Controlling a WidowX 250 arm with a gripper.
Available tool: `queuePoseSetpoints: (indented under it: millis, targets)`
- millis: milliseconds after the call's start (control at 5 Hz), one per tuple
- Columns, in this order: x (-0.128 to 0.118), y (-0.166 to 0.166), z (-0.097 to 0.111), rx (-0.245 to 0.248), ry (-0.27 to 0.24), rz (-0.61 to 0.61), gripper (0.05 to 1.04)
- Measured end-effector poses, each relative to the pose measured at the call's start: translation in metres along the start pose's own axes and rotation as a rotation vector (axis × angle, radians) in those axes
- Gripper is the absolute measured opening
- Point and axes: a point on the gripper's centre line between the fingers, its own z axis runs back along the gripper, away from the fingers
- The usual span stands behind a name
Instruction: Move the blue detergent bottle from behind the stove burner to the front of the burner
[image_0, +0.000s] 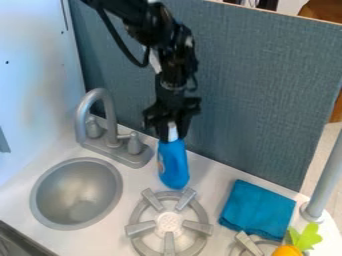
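Swing left and you could clip the curved grey faucet. Your black 2-finger gripper is closed on the white-topped blue plastic bottle, just behind the round grey burner, whose raised prongs could tip it.

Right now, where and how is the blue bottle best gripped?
Probably at the white neck, from above, fingers on either side: it looks narrower than the rounded blue body and points up. The gripper has it there.
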Motion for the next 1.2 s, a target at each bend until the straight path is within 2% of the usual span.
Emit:
queuePoseSetpoints:
  millis: [200, 400, 600, 1000, 1200]
  targets:
    - [0.009, 0.008, 0.034, -0.083, 0.034, -0.041, 0.505]
    - [-0.005, 0.024, 0.044, -0.093, 0.053, -0.116, 0.505]
    - [-0.026, 0.037, 0.048, -0.075, 0.059, -0.217, 0.505]
    - [-0.089, 0.049, 0.066, -0.058, 0.029, -0.507, 0.506]
    - [-0.124, 0.041, 0.060, -0.016, -0.049, -0.690, 0.506]
